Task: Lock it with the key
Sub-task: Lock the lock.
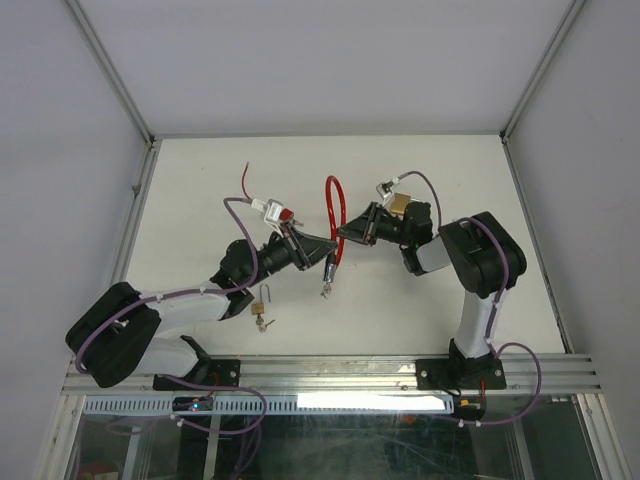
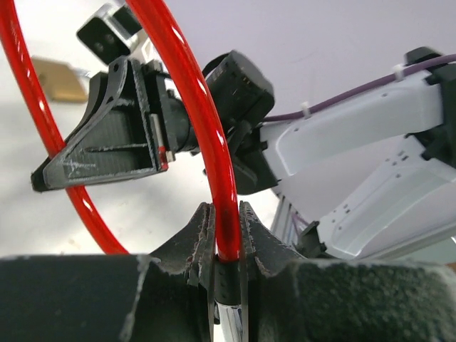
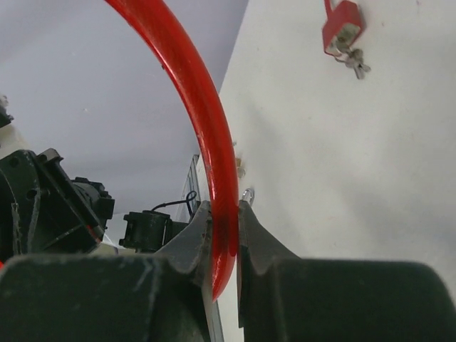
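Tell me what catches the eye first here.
A bright red cable loop is held up mid-table, pinched by both the left gripper and the right gripper. A small brass padlock lies near the left arm, and a red padlock with keys lies farther back.

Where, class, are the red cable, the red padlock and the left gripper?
red cable [image 2: 208,142]: left wrist view, middle of the near strand.
red padlock [image 3: 340,25]: right wrist view, on its body.
left gripper [image 2: 225,214]: left wrist view, between fingertips clamping the cable.

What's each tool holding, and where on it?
Both hold the red cable loop. Left tool pinches it near its end, where red sheath meets a black collar; right tool pinches the red sheath itself.
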Tool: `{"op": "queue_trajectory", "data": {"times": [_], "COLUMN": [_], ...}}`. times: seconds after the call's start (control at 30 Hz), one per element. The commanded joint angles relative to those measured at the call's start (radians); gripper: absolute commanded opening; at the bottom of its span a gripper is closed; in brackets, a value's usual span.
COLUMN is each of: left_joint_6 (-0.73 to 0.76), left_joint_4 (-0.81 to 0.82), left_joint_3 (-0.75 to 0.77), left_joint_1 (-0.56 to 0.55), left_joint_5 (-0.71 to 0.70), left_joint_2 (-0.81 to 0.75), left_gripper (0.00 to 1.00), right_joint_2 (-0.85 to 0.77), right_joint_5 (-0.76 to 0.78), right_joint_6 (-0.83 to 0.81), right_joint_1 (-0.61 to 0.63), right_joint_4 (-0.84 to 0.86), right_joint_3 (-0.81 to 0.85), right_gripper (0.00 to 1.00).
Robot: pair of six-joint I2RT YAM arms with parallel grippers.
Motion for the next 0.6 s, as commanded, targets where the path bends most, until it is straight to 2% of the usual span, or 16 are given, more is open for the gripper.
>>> {"op": "queue_trajectory", "data": {"times": [0.0,0.27,0.43,0.57], "left_joint_6": [-0.003,-0.048,-0.066,-0.087], "left_joint_4": [-0.083,-0.149,-0.203,-0.205], "left_joint_3": [-0.041,-0.065,-0.065,-0.080], "left_joint_1": [-0.021,-0.053,-0.075,-0.078], "left_joint_5": [-0.115,-0.189,-0.222,-0.239], "left_joint_2": [-0.008,-0.005,-0.010,0.002], "left_gripper": [0.00,0.00,0.00,0.00], "right_joint_2": [0.041,0.075,0.046,0.034], "right_joint_5": [-0.106,-0.081,-0.024,0.020], "right_joint_6": [-0.076,-0.300,-0.497,-0.613], "right_joint_1": [0.073,0.145,0.179,0.209], "right_joint_4": [-0.062,-0.389,-0.644,-0.782], "right_joint_3": [0.070,0.153,0.225,0.259], "right_gripper": [0.01,0.07,0.09,0.13]}}
